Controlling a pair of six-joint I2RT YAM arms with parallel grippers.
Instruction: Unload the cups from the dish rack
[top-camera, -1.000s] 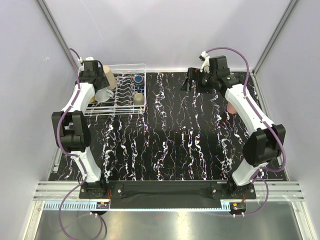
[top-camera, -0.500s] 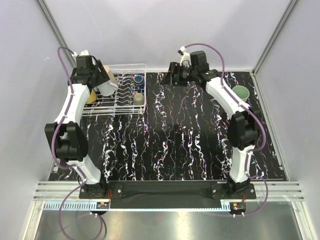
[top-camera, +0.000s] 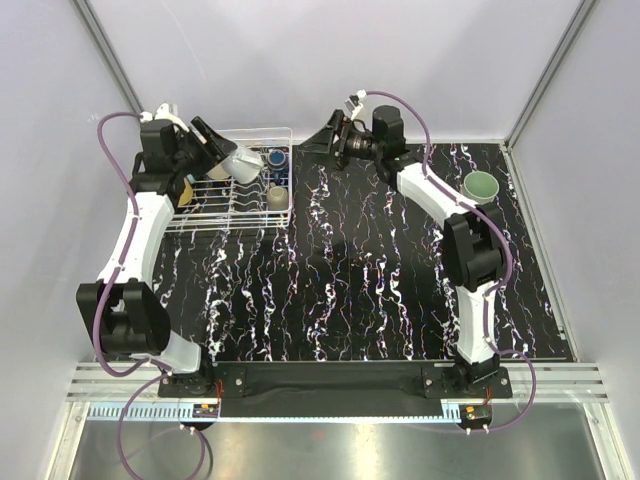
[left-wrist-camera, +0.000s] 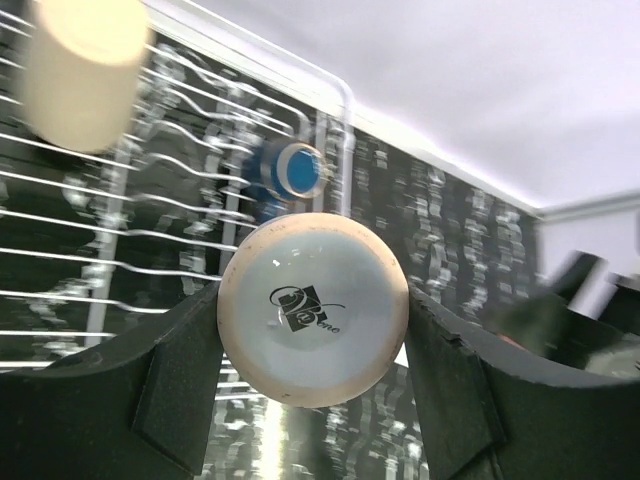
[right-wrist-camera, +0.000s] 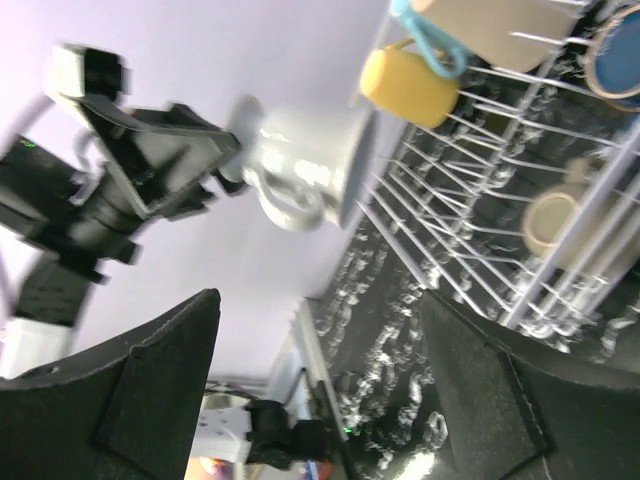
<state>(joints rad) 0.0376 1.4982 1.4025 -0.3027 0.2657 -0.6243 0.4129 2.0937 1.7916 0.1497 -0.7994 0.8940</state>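
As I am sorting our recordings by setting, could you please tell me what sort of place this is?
Probably a lab robot cell staged as a kitchen counter: plain walls on metal frame posts enclose a black marbled tabletop, and a white wire dish rack holds cups.

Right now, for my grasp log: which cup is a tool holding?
The pale mug, clamped in the left tool above the rack; the others sit in it or, like the green one, on the table.
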